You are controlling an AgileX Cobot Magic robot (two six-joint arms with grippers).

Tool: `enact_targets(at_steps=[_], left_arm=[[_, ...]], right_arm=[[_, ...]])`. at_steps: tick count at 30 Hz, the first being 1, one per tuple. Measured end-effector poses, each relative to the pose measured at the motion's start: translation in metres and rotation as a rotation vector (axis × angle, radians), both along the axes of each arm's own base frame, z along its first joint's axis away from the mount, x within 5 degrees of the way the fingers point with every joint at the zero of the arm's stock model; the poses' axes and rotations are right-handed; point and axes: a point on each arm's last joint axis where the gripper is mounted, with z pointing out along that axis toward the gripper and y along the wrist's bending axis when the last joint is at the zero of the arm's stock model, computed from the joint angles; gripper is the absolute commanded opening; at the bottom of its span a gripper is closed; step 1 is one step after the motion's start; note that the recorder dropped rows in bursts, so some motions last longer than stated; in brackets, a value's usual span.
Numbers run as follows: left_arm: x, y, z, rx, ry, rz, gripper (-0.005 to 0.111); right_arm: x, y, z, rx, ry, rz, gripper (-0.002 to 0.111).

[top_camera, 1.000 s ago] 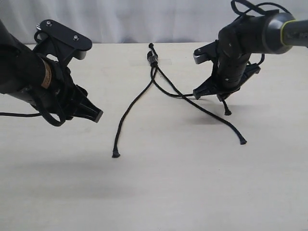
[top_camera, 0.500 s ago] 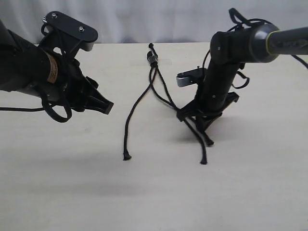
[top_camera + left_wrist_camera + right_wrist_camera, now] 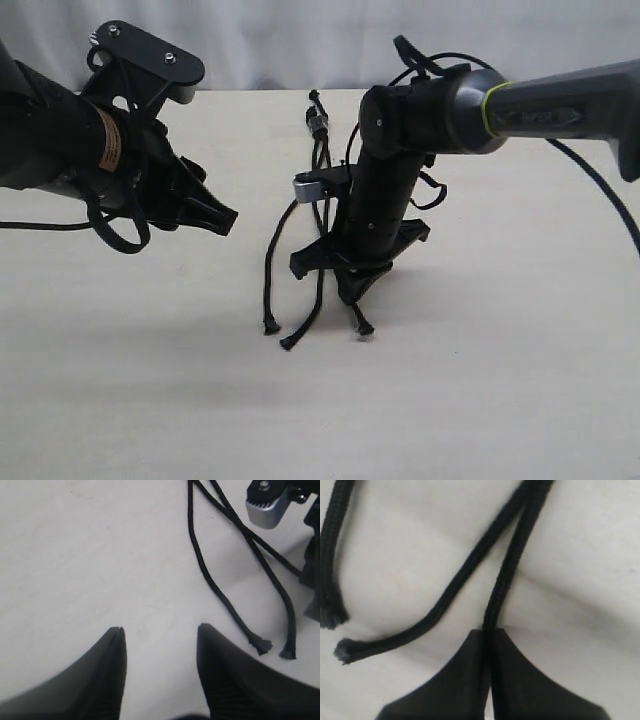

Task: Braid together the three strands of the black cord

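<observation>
The black cord's knotted end [image 3: 318, 122] lies at the table's far middle, and its three strands run toward me. My right gripper [image 3: 347, 288] [image 3: 489, 632] is low over the table, shut on one strand [image 3: 504, 580], whose frayed tip [image 3: 363, 327] sticks out below it. A second strand [image 3: 303, 325] [image 3: 420, 625] lies just left of the held one. The third strand [image 3: 270, 262] [image 3: 215, 587] lies furthest left. My left gripper [image 3: 222, 220] [image 3: 160, 630] hovers left of the strands, open with nothing between its fingers.
The pale table [image 3: 480, 400] carries only the cord. The right arm [image 3: 430, 105] reaches across the middle, and its silver wrist block [image 3: 267, 502] shows in the left wrist view. A white curtain [image 3: 300, 40] hangs behind the table's far edge.
The right gripper has swung leftward with its strand, from the right side to the middle. All three tips now lie close together. The left gripper has edged slightly toward the cord.
</observation>
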Motion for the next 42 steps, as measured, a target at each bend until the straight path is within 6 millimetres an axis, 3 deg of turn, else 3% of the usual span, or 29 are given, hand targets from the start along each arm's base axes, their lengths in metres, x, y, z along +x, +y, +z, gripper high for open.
enact_targets(at_steps=[3, 7, 11, 14, 18, 20, 21, 24, 26, 30, 32, 42], left_arm=[[0.0, 0.0, 0.0, 0.0, 0.004, 0.005, 0.043], [0.0, 0.0, 0.0, -0.006, 0.006, 0.017, 0.043], [-0.002, 0.001, -0.001, -0.017, 0.024, 0.036, 0.044], [-0.003, 0.0, -0.002, -0.036, 0.044, 0.051, 0.053], [-0.002, -0.006, -0.014, -0.054, 0.113, 0.039, 0.061], [0.0, -0.015, -0.031, -0.039, 0.17, 0.016, 0.061], [0.001, -0.029, -0.051, -0.013, 0.217, -0.024, 0.061], [0.003, -0.051, -0.076, 0.02, 0.264, -0.084, 0.061], [0.014, -0.075, -0.089, 0.03, 0.271, -0.135, 0.061], [0.035, -0.099, -0.114, 0.085, 0.317, -0.172, 0.061], [0.041, -0.105, -0.126, 0.104, 0.36, -0.188, 0.061], [0.041, -0.118, -0.136, 0.018, 0.393, -0.258, 0.06]], right_arm=[[0.007, -0.013, 0.001, -0.019, 0.002, -0.058, 0.019], [0.008, -0.015, 0.001, -0.009, 0.009, -0.081, 0.035], [0.009, -0.017, 0.005, 0.02, 0.019, -0.118, 0.04], [0.015, -0.03, 0.022, 0.071, 0.0, -0.166, 0.04], [0.031, -0.074, 0.055, 0.148, -0.06, -0.294, 0.039], [0.039, -0.101, 0.068, 0.181, -0.086, -0.371, 0.039], [0.043, -0.124, 0.075, 0.193, -0.096, -0.427, 0.039], [0.044, -0.144, 0.078, 0.194, -0.092, -0.465, 0.039], [0.043, -0.15, 0.078, 0.191, -0.076, -0.468, 0.039], [0.043, -0.15, 0.079, 0.203, -0.074, -0.466, 0.039], [0.043, -0.149, 0.079, 0.206, -0.075, -0.461, 0.039], [0.045, -0.15, 0.079, 0.208, -0.095, -0.463, 0.039]])
